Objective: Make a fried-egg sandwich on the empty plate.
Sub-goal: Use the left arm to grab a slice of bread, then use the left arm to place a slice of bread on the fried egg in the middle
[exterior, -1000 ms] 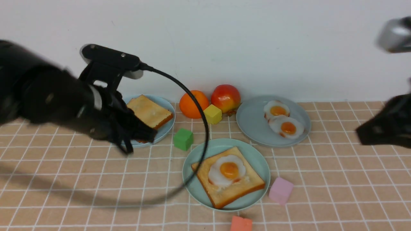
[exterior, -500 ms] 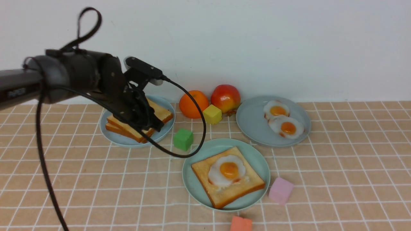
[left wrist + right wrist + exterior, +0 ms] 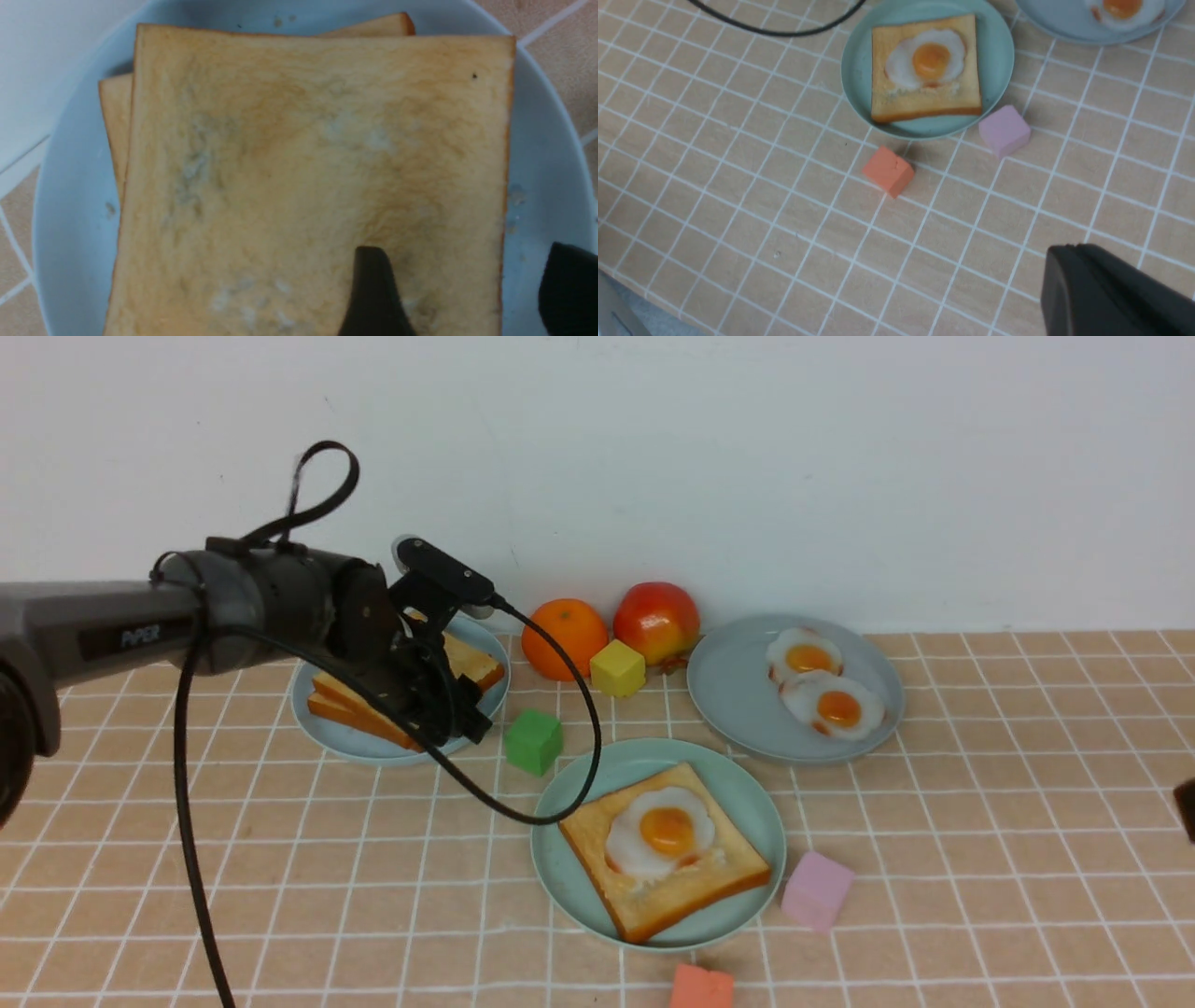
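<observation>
The mint-green plate (image 3: 738, 784) (image 3: 999, 51) sits at the centre. It holds one toast slice (image 3: 672, 896) (image 3: 924, 102) with a fried egg (image 3: 665, 831) (image 3: 930, 60) on top. To the left, two more toast slices (image 3: 350, 705) (image 3: 303, 163) are stacked on a pale blue plate (image 3: 373, 754) (image 3: 70, 233). My left gripper (image 3: 462, 719) (image 3: 467, 266) hangs open low over that stack. One of its fingers (image 3: 373, 289) is over the top slice, the other over bare plate, and the slice's edge lies between them. My right gripper (image 3: 1073, 249) is shut and empty above the bare table in front of the mint-green plate.
A grey-blue plate (image 3: 738, 709) at the back right carries two eggs (image 3: 805, 656). An orange (image 3: 564, 637), an apple (image 3: 656, 619) and a yellow cube (image 3: 617, 668) stand by the wall. Green (image 3: 533, 741), pink (image 3: 816, 890) and orange-red (image 3: 701, 987) cubes ring the mint-green plate. The left arm's cable (image 3: 560, 803) droops over that plate's left rim.
My left arm has swung in and come down over the toast stack, and its jaws have opened. My right arm has drawn back to the right edge of the front view.
</observation>
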Motion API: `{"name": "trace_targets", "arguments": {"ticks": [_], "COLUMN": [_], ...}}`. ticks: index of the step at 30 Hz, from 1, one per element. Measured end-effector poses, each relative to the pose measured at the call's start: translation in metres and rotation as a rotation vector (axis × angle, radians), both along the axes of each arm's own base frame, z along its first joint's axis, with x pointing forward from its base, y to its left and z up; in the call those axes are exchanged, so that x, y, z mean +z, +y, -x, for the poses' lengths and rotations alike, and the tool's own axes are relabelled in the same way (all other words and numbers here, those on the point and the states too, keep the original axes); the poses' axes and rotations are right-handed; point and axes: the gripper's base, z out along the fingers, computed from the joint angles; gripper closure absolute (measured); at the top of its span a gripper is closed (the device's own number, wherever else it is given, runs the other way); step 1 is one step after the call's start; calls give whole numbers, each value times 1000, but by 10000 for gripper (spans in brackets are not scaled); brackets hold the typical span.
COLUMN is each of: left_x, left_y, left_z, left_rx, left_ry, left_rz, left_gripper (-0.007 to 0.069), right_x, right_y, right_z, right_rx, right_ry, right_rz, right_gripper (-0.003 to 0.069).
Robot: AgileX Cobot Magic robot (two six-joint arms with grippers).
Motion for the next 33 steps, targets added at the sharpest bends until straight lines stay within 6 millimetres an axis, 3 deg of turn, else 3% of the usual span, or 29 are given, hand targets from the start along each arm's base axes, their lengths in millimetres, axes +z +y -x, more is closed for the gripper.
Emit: {"name": "trace_targets", "arguments": {"ticks": [3,11,16,17,20,23,25,26,27,30,33], "left_x": [0,8,38,56,80,104,108,108,107,84,62], "left_y": [0,0,2,2,-3,-27,-41,-63,-66,-111,-134], "left_z": [0,1,6,11,23,50,63,81,83,121,142], "left_rx": [-4,-6,-4,-1,-5,-64,-104,-167,-175,-299,-365], "left_ry": [-4,-14,-65,-90,-93,-71,-60,-45,-43,28,57], "left_rz": [-6,-6,11,27,51,77,83,89,88,80,59], "left_gripper": [238,516,536,537,538,538,538,538,538,538,545], "right_x": [-3,-5,-5,-5,-5,-2,0,2,3,9,14], "right_y": [0,1,1,1,1,-1,-3,-6,-7,-14,-19], "right_z": [0,1,1,1,2,7,11,17,19,39,55], "right_rx": [0,6,8,8,8,5,-1,-7,-8,-12,-13], "right_ry": [14,31,34,34,32,11,-9,-35,-42,-105,-153], "right_rz": [0,-4,-11,-11,-12,-9,-4,7,7,9,-5], "right_gripper": [646,638,637,637,636,634,633,630,629,627,627]}}
